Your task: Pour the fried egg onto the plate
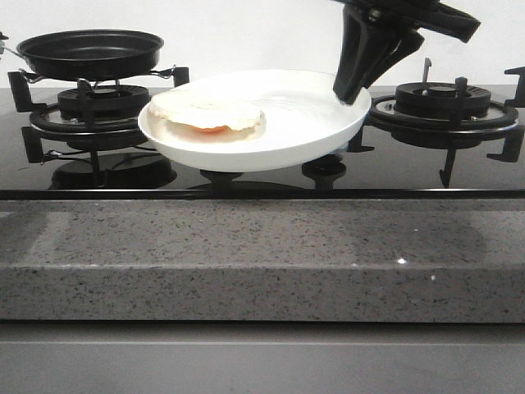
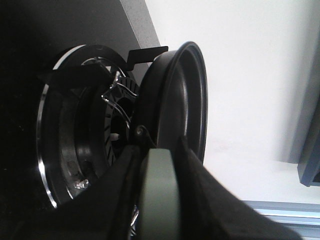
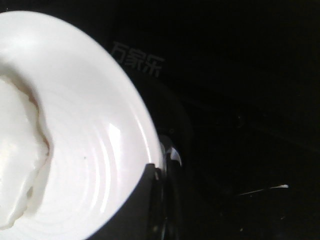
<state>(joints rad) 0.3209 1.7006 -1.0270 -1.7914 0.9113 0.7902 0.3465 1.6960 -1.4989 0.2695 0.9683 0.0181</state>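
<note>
The white plate [image 1: 303,123] hangs just above the black hob between the two burners. The fried egg [image 1: 209,115] lies on its left part, with some orange yolk showing at its front edge. My right gripper [image 1: 353,86] is shut on the plate's right rim. In the right wrist view the plate [image 3: 90,125] and egg [image 3: 17,150] fill one side, with my gripper [image 3: 155,172] pinching the rim. The black frying pan [image 1: 90,51] sits on the left burner. In the left wrist view my left gripper [image 2: 160,150] is opening around the pan's grey-green handle [image 2: 160,200], and the pan [image 2: 185,95] lies just beyond it.
The left burner grate [image 1: 90,111] stands under the pan and the right burner [image 1: 443,103] stands beside the plate. The speckled grey counter edge [image 1: 262,263] runs along the front. A white wall is behind the hob.
</note>
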